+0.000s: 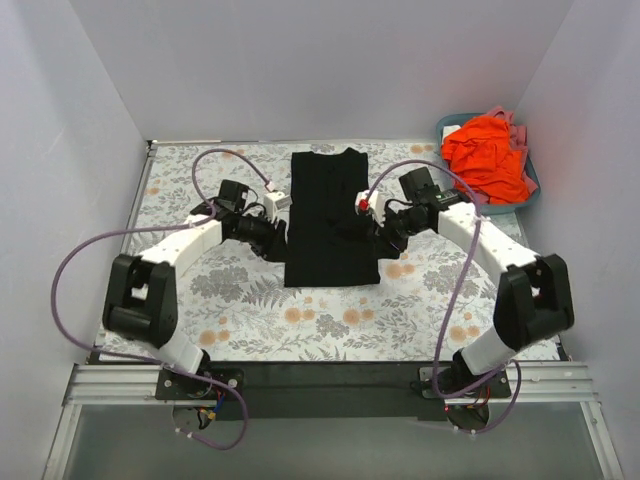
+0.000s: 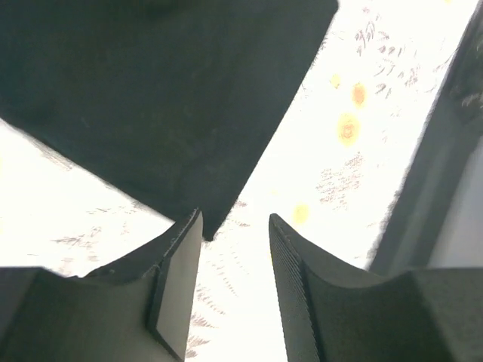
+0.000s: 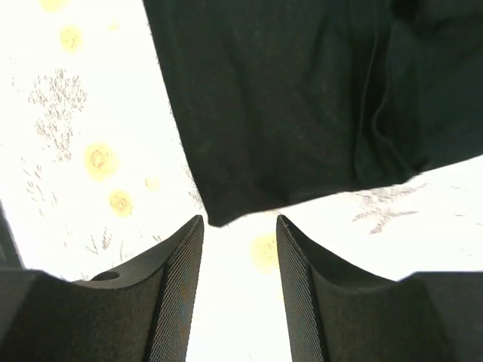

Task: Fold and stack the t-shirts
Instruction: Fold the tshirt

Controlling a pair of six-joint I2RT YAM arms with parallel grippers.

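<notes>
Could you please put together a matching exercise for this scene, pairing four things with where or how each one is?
Things:
1. black t-shirt
2. orange-red t-shirt
3. teal basket
4. left hand

Places or states:
A. piled inside the teal basket
B. open, holding nothing, by the black t-shirt's corner
C. lying flat in the middle of the table
D. at the table's far right corner

Pairs: 1-C, 2-A, 3-D, 4-B

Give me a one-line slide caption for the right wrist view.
Right pincer, open and empty, facing a corner of the black t-shirt on the floral table cover.
</notes>
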